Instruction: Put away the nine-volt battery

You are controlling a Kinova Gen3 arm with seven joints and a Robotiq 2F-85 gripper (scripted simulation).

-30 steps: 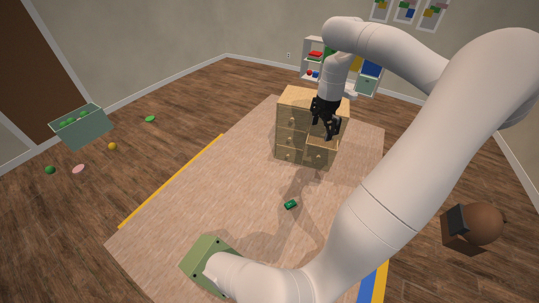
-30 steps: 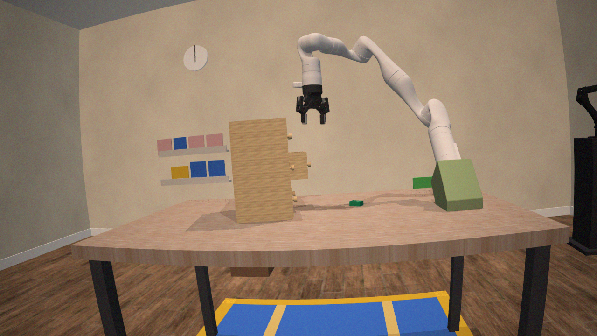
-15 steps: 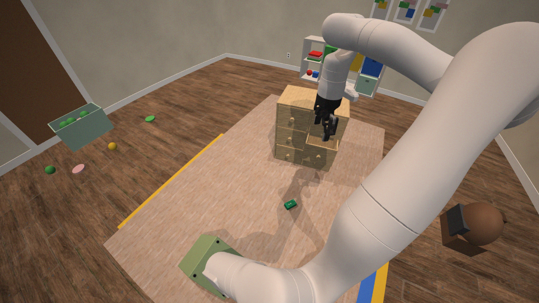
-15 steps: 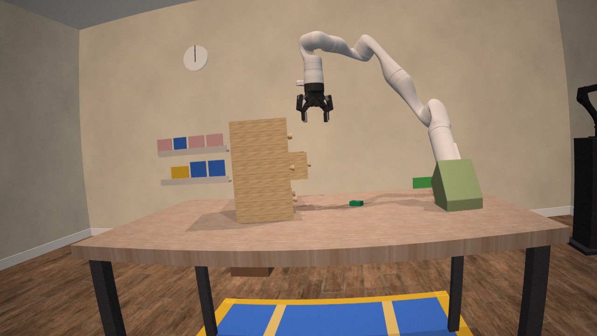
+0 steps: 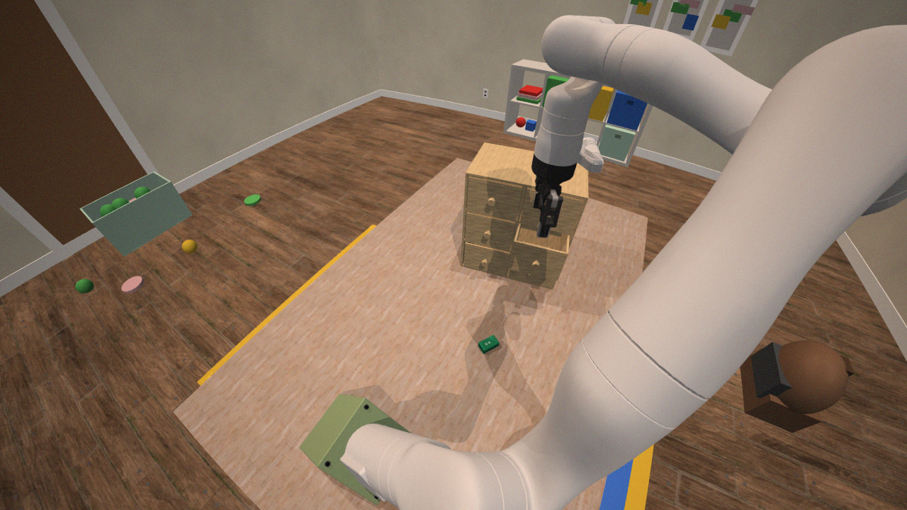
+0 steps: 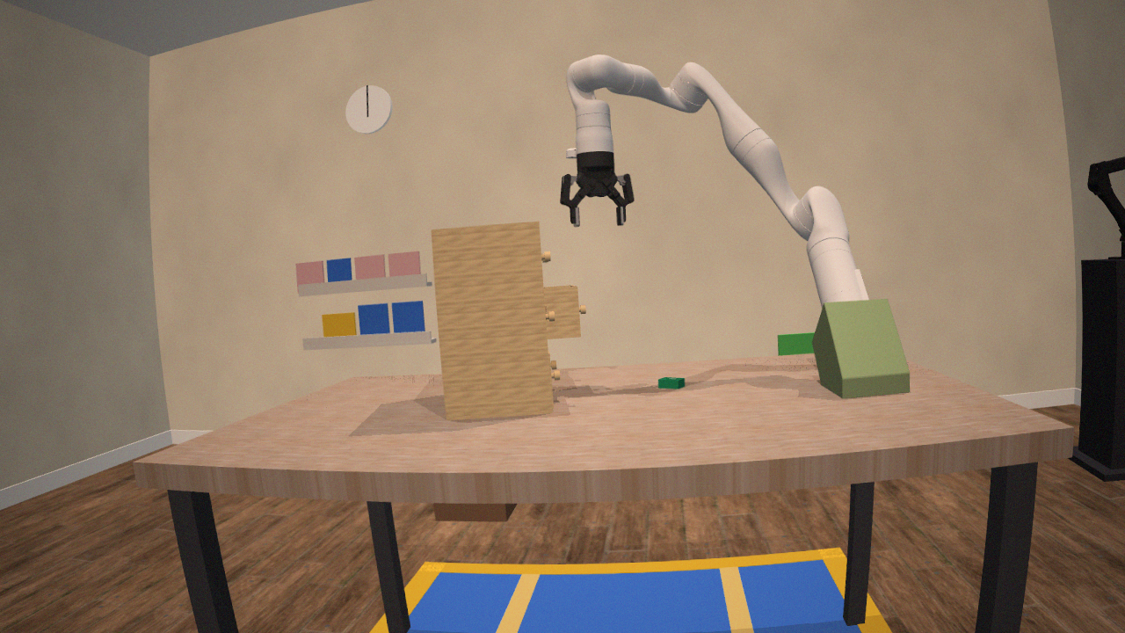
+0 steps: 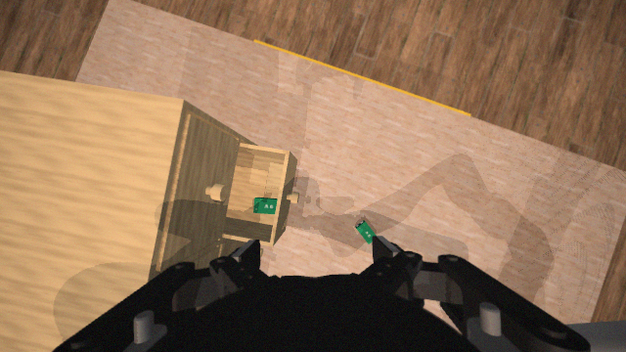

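Spread wide and grasping nothing, the claw (image 5: 544,233) (image 6: 598,222) (image 7: 316,250) hangs above the front of the chest (image 5: 526,174) (image 6: 494,323) (image 7: 93,166). Below it, the pulled-out middle drawer (image 5: 542,244) (image 6: 562,312) (image 7: 263,149) holds a green battery (image 7: 265,205), visible only from the wrist. The loose battery (image 5: 488,344) (image 6: 671,382) (image 7: 365,231), also green, lies on the table (image 5: 380,316) (image 6: 707,440) (image 7: 391,147), right of the chest in the exterior view. Both bear pale marks, too small to read.

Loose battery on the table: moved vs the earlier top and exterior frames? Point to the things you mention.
No. The loose battery (image 5: 488,344) (image 6: 671,383) (image 7: 365,232) sits at the same spot relative to the green base (image 5: 329,426) (image 6: 865,346).
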